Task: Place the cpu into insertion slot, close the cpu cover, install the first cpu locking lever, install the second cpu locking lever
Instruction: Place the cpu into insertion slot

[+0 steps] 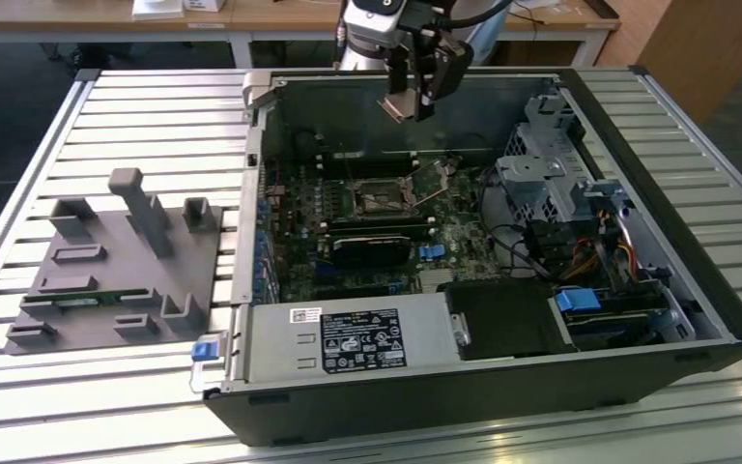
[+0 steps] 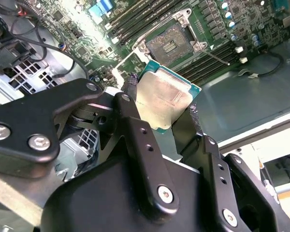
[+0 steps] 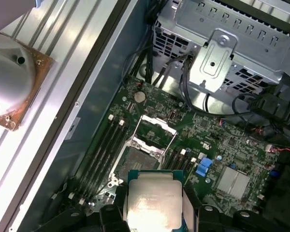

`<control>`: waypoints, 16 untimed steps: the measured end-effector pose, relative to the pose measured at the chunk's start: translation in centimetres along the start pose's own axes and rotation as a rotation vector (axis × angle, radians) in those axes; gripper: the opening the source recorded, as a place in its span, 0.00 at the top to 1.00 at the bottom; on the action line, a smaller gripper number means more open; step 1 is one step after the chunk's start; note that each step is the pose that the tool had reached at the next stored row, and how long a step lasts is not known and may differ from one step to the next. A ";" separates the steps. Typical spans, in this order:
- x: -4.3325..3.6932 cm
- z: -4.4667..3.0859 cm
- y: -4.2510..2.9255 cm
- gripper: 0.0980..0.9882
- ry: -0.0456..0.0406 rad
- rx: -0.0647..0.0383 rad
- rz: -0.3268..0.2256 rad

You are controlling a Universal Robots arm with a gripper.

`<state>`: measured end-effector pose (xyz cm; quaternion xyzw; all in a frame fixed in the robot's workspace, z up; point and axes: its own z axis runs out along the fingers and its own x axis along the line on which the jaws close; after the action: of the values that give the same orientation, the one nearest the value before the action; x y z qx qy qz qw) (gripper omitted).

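Gripper (image 1: 413,101) clenched on cpu (image 2: 165,99), pinching two opposite edges. Chip hangs high over open computer case (image 1: 385,416), metal top toward both wrist cameras. Insertion slot (image 3: 140,159) well below gripper, dark centre bare, nothing seated. Cpu cover (image 3: 160,124) looks swung up beside slot. Case holds green board (image 3: 222,145), drive cage (image 1: 545,174), cabling (image 1: 564,256). Risk, my guess: edge-only pinch lets chip slip or twist. A skewed descent could bend socket contacts or clip raised cover.
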<state>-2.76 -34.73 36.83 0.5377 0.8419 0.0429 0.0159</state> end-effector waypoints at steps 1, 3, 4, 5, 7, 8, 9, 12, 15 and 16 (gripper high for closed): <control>0.00 0.00 0.00 0.51 -0.0005 0.000 0.006; 0.00 0.01 0.00 0.51 -0.0015 0.000 0.016; 0.01 0.01 0.00 0.51 -0.0019 0.000 0.021; 0.01 0.01 0.00 0.51 -0.0024 0.000 0.026; 0.01 0.02 0.00 0.51 -0.0033 -0.001 0.036; 0.01 0.02 0.00 0.51 -0.0037 -0.001 0.041; 0.01 0.02 0.00 0.51 -0.0041 -0.001 0.046; 0.02 0.04 0.00 0.51 -0.0053 -0.001 0.060; 0.02 0.05 0.01 0.51 -0.0066 -0.001 0.074; 0.03 0.05 0.01 0.51 -0.0072 -0.001 0.080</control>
<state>-2.76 -34.70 36.78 0.5709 0.8197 0.0421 0.0176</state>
